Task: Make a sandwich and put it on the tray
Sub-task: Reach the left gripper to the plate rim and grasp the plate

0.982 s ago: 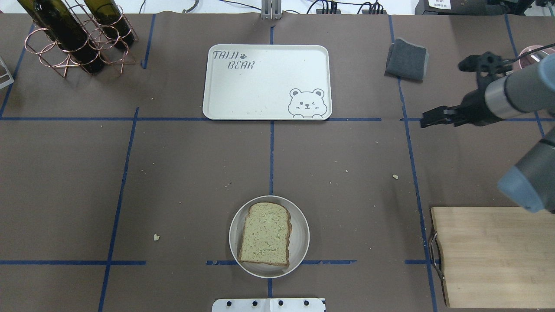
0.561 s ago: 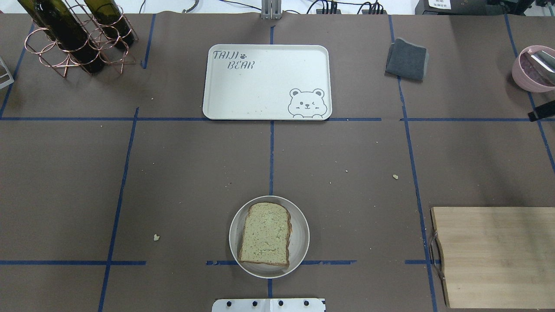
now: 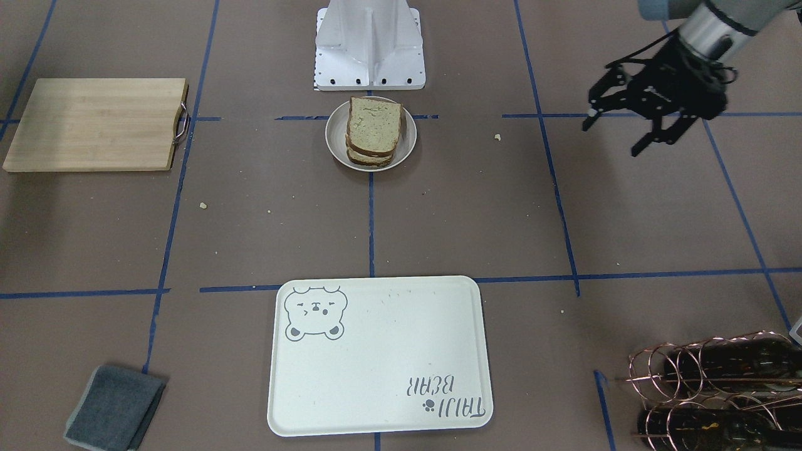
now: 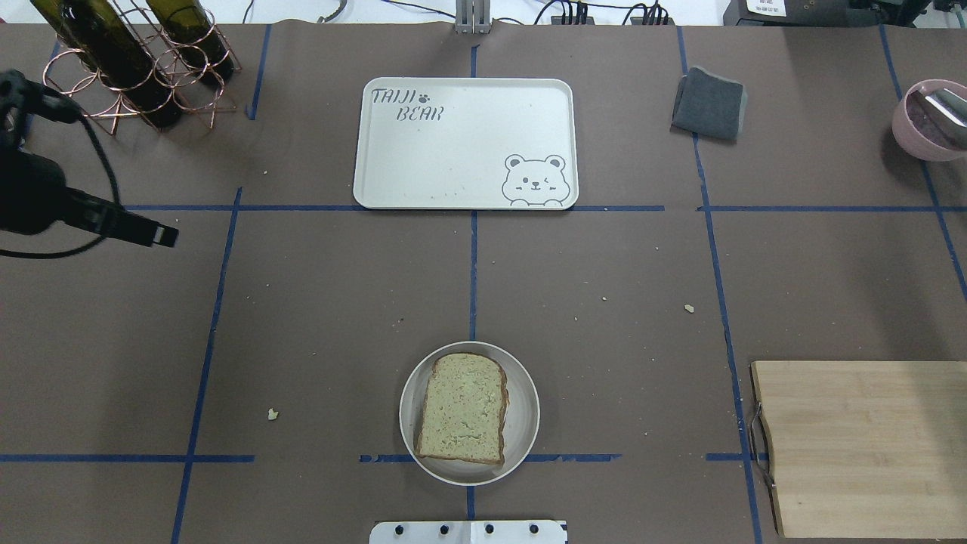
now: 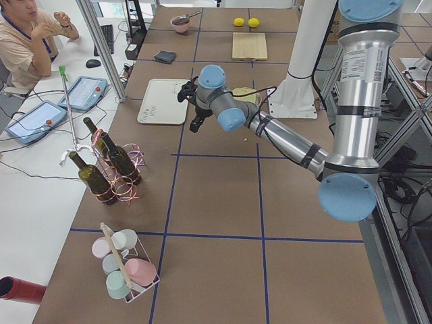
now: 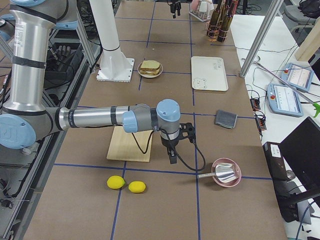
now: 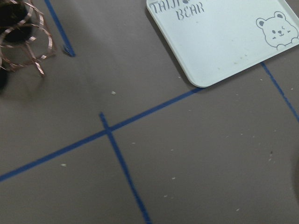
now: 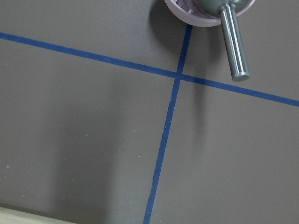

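The sandwich, two greenish-tan slices with a pale layer between them, lies in a round cream bowl at the table's near middle. The cream tray with the bear drawing is bare at the far middle; it also shows in the front view and the left wrist view. My left gripper is open and empty, above the table well off to the sandwich's left. My right gripper shows only in the right side view, beside the cutting board; it is open.
A wooden cutting board lies at the near right. A grey cloth and a pink bowl with a metal scoop are at the far right. A copper rack of wine bottles stands at the far left. Two lemons lie to the right of the board.
My right arm has left the overhead view to the right. My left arm has come in from the left edge. The sandwich and tray have not moved.
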You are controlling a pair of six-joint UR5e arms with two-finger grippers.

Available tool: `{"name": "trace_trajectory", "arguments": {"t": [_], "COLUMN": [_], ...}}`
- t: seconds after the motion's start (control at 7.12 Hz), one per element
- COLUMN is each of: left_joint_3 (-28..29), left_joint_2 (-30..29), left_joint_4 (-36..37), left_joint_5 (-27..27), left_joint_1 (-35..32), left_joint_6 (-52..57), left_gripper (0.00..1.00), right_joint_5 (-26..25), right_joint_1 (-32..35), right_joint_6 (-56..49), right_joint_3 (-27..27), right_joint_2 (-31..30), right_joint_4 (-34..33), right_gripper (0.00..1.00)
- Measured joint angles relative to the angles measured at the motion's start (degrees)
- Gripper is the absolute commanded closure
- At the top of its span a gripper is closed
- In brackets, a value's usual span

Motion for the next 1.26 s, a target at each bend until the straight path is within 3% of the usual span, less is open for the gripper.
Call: {"name": "trace_trajectory", "arguments": {"t": [0.14, 0.28, 0.42, 0.56, 1.12, 1.26], "left_joint_3": [0.1, 1.62, 4.18, 7.48, 14.11, 14.95], "left_joint_2": [-2.57, -5.39, -8.15, -10.89, -16.31, -16.94], "left_joint_4": [0.13, 0.37, 0.54, 0.59, 0.54, 0.51], "left_joint_5": [7.47, 14.6, 19.56, 22.93, 25.21, 25.23], "left_joint_1": [9.58, 17.74, 23.46, 27.17, 31.32, 31.69], "left_joint_6": [-12.42, -22.35, -29.75, -34.28, -37.04, -37.06], "left_gripper": [0.12, 0.31, 0.38, 0.38, 0.41, 0.53], "right_joint_5": [0.64, 0.89, 1.01, 1.08, 1.16, 1.15], "right_joint_1": [0.69, 0.95, 1.06, 1.09, 1.78, 2.02], "right_joint_6": [-0.84, -1.11, -1.19, -1.19, -1.2, -1.22], "right_joint_3": [-0.01, -0.01, -0.01, 0.01, 0.01, 0.02], "right_joint_2": [-0.67, -1.06, -1.21, -1.25, -1.41, -1.59], "right_joint_4": [-0.07, 0.03, 0.11, 0.2, 0.35, 0.37], "right_gripper": [0.0, 0.0, 0.0, 0.0, 0.0, 0.0]}}
